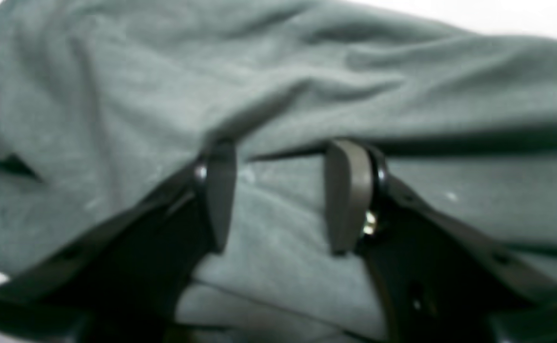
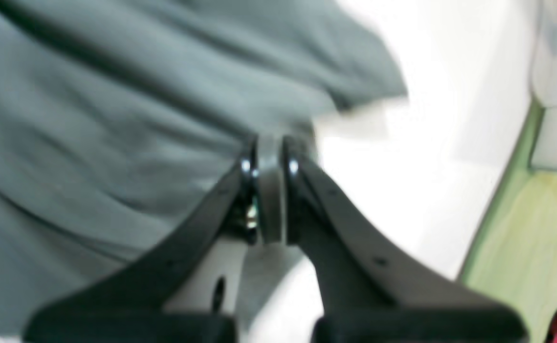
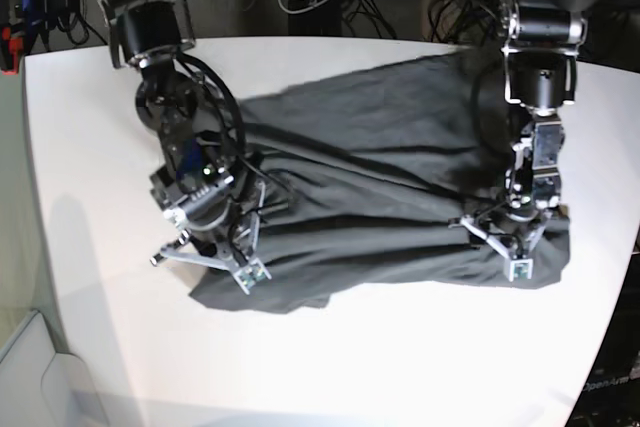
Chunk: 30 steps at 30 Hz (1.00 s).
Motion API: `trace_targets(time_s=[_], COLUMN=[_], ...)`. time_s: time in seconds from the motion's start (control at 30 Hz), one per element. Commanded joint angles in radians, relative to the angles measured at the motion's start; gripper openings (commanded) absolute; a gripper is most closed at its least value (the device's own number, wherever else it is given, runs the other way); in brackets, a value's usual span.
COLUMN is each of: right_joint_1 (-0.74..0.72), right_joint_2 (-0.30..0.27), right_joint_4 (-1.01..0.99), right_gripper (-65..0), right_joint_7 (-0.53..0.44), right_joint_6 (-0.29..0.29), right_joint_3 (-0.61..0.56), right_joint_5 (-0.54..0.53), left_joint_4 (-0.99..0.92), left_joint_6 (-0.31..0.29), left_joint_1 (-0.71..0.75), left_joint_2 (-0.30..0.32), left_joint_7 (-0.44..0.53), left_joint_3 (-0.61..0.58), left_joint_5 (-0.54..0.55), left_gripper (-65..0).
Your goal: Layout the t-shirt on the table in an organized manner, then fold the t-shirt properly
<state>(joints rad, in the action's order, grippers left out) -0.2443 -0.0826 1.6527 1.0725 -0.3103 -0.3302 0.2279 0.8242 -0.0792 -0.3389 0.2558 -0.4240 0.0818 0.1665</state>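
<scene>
White table (image 3: 400, 357) bare below t-shirt (image 3: 380, 177) hem.

The t-shirt (image 3: 380, 162), dark charcoal-grey thin cloth, lies spread but heavily rumpled across the white table (image 3: 400, 357), long creases running between the two sets of fingers. A raised fold of it sits just beyond the parted left fingers (image 1: 350, 190), with cloth under them. An edge of it is pinched between the closed right fingers (image 2: 270, 190).
</scene>
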Motion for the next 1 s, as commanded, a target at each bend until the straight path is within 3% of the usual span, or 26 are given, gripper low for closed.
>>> trace_targets(time_s=[0.0, 0.13, 0.43, 0.67, 0.83, 0.97], right_joint_1=[-0.037, -0.071, -0.12, -0.115, -0.115, -0.117], right_joint_2=[0.014, 0.034, 0.123, 0.129, 0.126, 0.126], right_joint_4=[0.005, -0.058, -0.148, -0.148, -0.144, -0.144], right_gripper=[-65.0, -65.0, -65.0, -65.0, -65.0, -65.0], right_joint_7=[-0.024, -0.087, -0.107, -0.117, -0.111, -0.111], right_joint_6=[0.0, 0.0, 0.0, 0.0, 0.0, 0.0], right_joint_3=[0.003, 0.001, -0.002, -0.002, -0.002, -0.004], right_joint_5=[0.006, 0.006, 0.006, 0.008, 0.009, 0.009], left_joint_4=[-0.006, 0.119, 0.476, 0.66, 0.737, 0.6], left_joint_6=[0.038, 0.038, 0.038, 0.038, 0.038, 0.038], left_joint_1=[0.064, 0.148, 0.218, 0.211, 0.182, 0.103], left_joint_2=[0.027, 0.061, 0.058, 0.044, -0.031, -0.14], left_joint_7=[-0.183, -0.203, -0.425, -0.517, -0.531, -0.52], left_joint_3=[-0.001, -0.007, 0.0, 0.002, -0.004, -0.007], left_joint_5=[-0.045, -0.045, -0.045, -0.045, -0.045, -0.055], left_gripper=[-34.1, -34.1, -34.2, -34.2, -34.2, -34.1])
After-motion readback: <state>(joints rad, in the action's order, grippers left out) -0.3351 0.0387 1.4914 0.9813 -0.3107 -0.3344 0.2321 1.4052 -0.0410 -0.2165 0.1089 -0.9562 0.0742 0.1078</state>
